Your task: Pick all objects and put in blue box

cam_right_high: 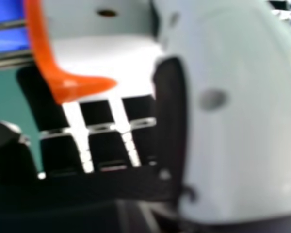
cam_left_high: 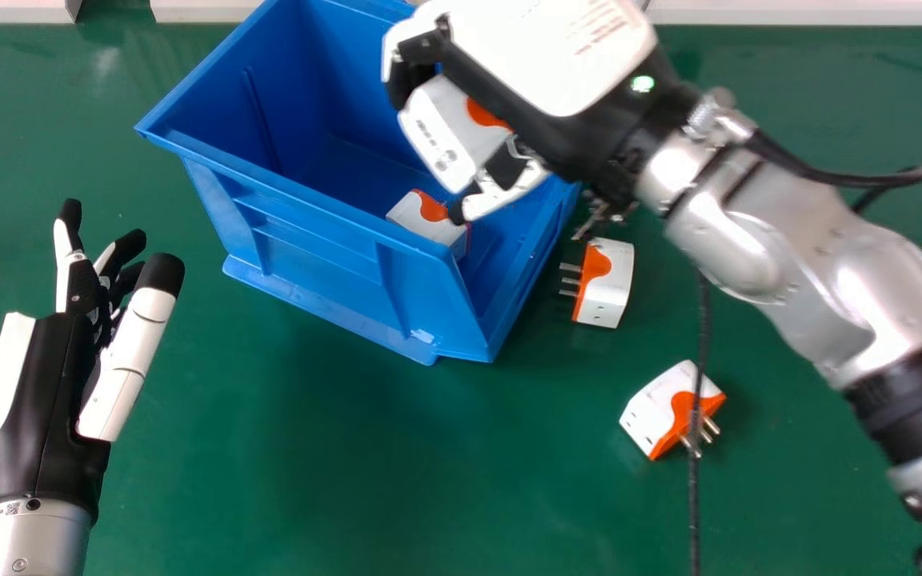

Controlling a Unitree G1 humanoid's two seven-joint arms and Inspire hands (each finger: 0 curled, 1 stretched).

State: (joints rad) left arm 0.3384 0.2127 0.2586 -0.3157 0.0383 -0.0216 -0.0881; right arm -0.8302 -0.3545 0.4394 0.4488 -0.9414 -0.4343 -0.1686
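Above the green tabletop (cam_left_high: 301, 480), the right hand (cam_left_high: 545, 52) pinches an adapter (cam_left_high: 438, 132) in its fingers over the blue box (cam_left_high: 333, 258).

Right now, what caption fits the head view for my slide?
Right hand holds a plug adapter over the blue box, with another adapter inside.

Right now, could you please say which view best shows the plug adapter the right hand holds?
The head view: the plug adapter shows most of its body, slotted face included, in the right hand over the blue box. The right hand view shows it close and cropped: orange trim, metal prongs.
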